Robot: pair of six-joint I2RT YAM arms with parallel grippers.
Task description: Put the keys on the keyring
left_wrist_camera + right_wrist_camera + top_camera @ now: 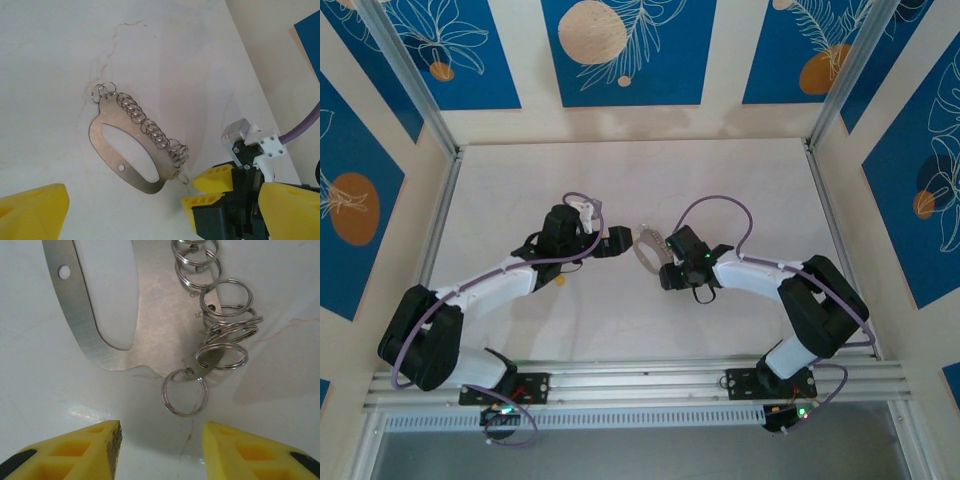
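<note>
Yellow fingertips (pixel 75 452) of the right gripper (pixel 161 434) are sitting nearest the lens in the right wrist view. Its jaws are standing apart with bare tabletop showing in the gap, and nothing is being gripped.

Under everything, the white table (pixel 620 180) is taking up the workspace. Over it 2 arms are reaching inward, the left arm (pixel 480 285) from the left base and the right arm (pixel 775 275) from the right base. Their wrists are facing each other near the table's middle.

Next, the left gripper (pixel 160 202) is hovering with its 2 yellow fingers spread wide, 1 at each lower corner of the left wrist view. It is holding nothing.

Between the 2 grippers the keyring (pixel 114 161) is lying flat on the table. It is reading as a brushed-metal oval loop with 1 small hole punched in its band. In the left wrist view the right gripper's fingers are showing just beside its near end.

Along 1 long edge of the keyring the keys (pixel 150 129) are lying in a short overlapping row. Up close they are looking like small wire rings.

Smallest item: 1 single ring (pixel 185 392) is lying at the row's end, just ahead of the right gripper's gap. It is hooking through a small tab; whether that tab is belonging to the keyring I cannot tell.
</note>
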